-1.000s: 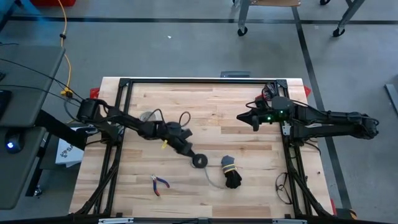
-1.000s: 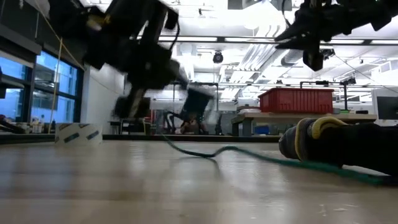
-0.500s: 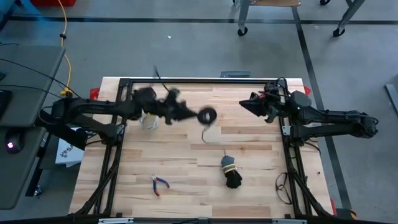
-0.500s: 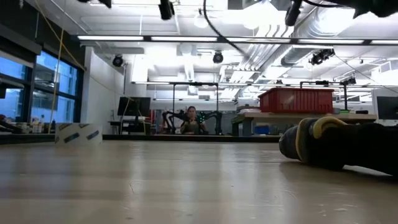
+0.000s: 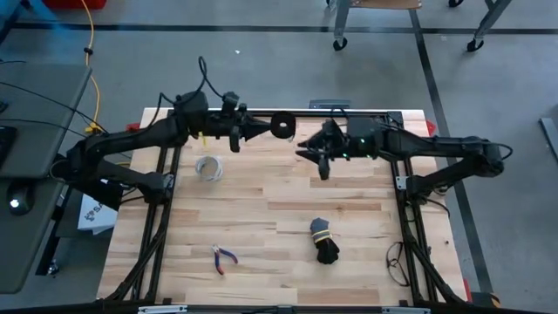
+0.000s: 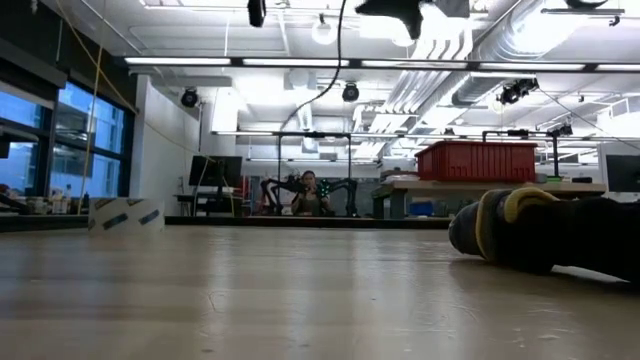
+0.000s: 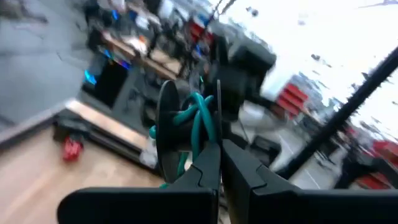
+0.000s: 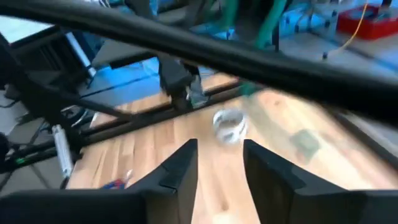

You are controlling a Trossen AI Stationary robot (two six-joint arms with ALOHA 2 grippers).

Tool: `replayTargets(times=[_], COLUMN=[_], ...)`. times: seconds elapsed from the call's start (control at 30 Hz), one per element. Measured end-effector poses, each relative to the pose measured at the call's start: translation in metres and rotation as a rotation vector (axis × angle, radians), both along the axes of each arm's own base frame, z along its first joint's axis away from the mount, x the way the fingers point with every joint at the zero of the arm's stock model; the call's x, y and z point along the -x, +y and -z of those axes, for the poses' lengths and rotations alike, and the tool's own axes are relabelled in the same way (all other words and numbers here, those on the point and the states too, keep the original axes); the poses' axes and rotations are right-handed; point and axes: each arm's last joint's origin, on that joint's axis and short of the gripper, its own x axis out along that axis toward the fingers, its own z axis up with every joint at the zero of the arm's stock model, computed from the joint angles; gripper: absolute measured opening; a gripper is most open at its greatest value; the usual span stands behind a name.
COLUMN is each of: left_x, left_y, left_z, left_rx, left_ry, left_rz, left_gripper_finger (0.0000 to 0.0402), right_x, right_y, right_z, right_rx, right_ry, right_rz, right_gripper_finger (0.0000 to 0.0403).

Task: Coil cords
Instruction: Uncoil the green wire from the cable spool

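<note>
Now, left fingers (image 7: 219,163): pinched shut on the rim of the cord's black spool, its coil lifted high over the counter (image 5: 349,187) at the far edge.
Cord tail: green loops bulge loose from the coil (image 7: 186,127) in my wrist view.
Right fingers (image 8: 219,163): spread, empty, just beside the coil in the air.
Risk: the spool could drop if my pinch slackens, or the handover could snag the tail.
Elsewhere: black bundle (image 5: 323,243), pale ring (image 5: 207,168), pliers (image 5: 223,258) lie apart.
</note>
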Motion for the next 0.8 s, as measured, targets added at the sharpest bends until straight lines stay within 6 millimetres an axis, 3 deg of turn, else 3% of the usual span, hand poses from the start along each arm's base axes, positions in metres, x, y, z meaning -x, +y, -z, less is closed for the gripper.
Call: replayTargets(times=[0.13,0.27,0.8], left_x=[0.005,0.008,0.008], left_y=[-0.006,-0.01,-0.012], left_z=[-0.013,-0.023,-0.039], left_rx=[0.03,-0.017,-0.061], left_ry=[0.083,0.11,-0.032], left_rz=[0.019,0.013,0.023], left_gripper_finger=[0.0,0.0,0.0], right_x=[-0.01,-0.015,-0.02], right_y=[-0.004,-0.001,-0.001], right_z=[-0.02,-0.024,-0.017], right_rx=[0.022,0.03,-0.012], right_ry=[-0.025,0.01,0.06], right_rz=[0.008,-0.018,0.01], right_gripper_finger=[0.0145,0.0149,0.0149])
